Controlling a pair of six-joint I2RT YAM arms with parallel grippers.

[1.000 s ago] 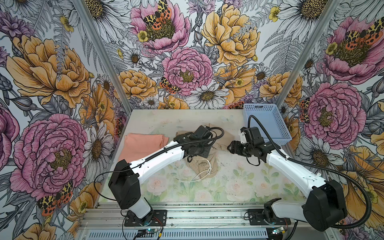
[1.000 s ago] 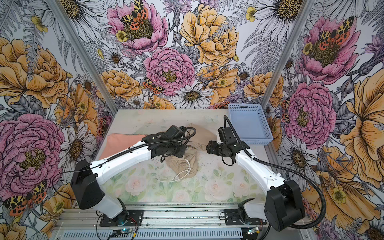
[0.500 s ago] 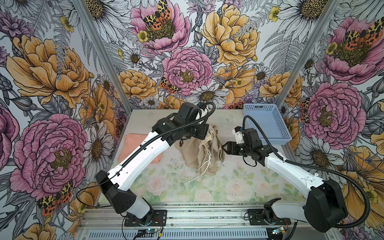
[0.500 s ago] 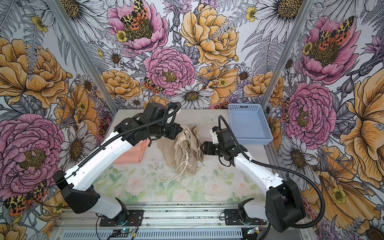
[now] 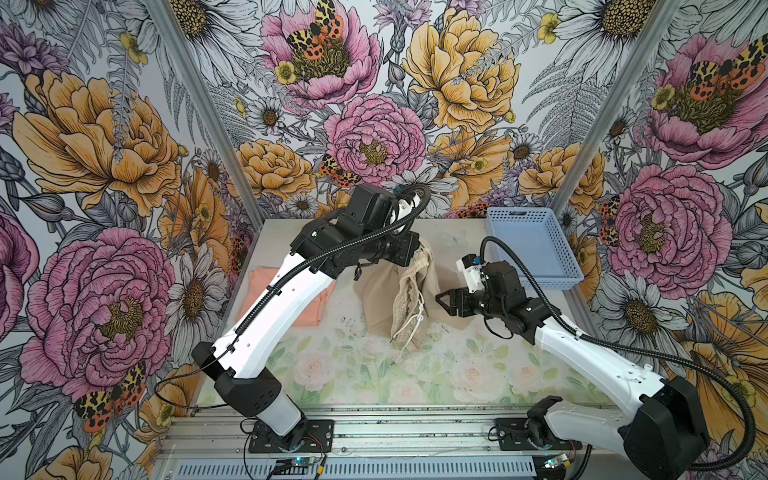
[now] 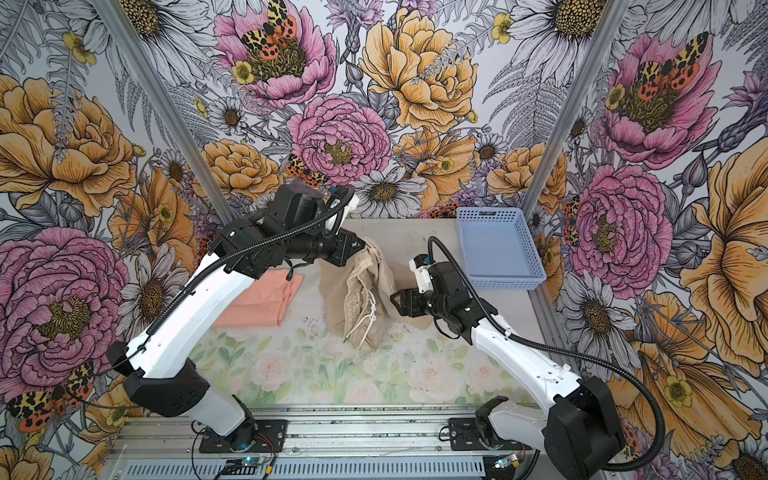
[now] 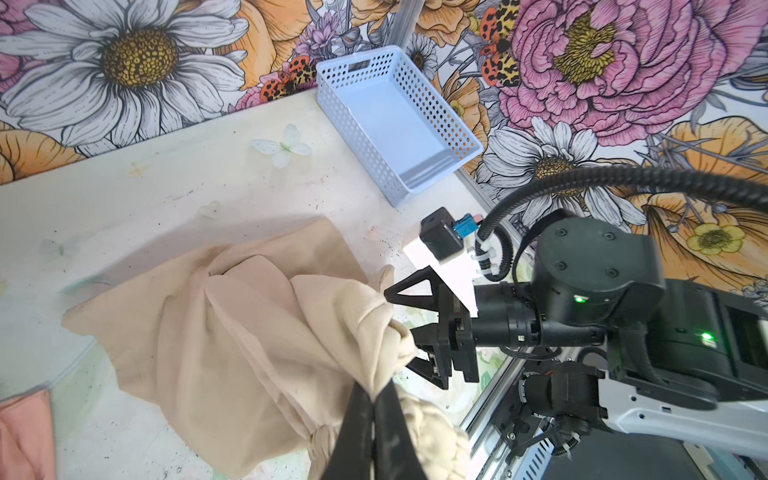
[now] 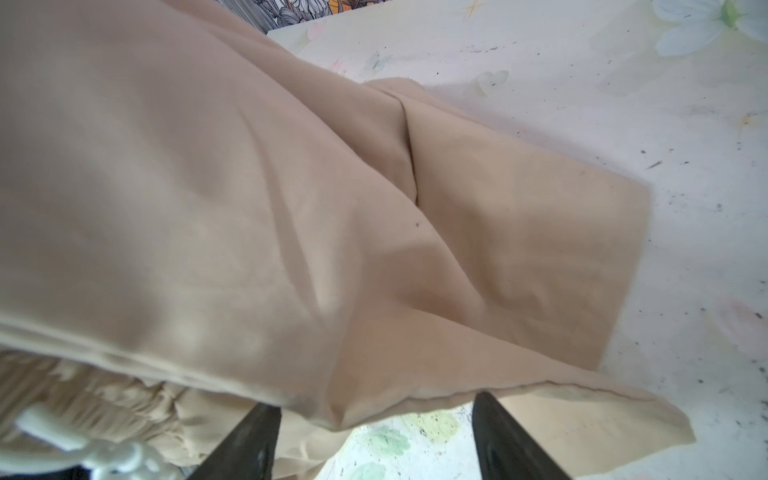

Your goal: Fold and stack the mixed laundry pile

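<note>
The beige-tan garment hangs bunched from my left gripper, and its lower part still lies on the table. In the left wrist view the left gripper is shut on a gathered fold of this garment. Its white drawstring dangles at the front. My right gripper stands open at the cloth's right edge. In the right wrist view, a loose hem of the garment lies just beyond the right gripper. The folded salmon T-shirt lies at the left, partly under my left arm.
A light blue perforated basket stands empty at the back right corner, close behind my right arm. Floral walls close in the table on three sides. The aluminium rail with both arm bases runs along the front.
My left gripper has lifted the beige garment off the table, nearly straight up. My right gripper has moved left to the hanging cloth and opened a little wider.
</note>
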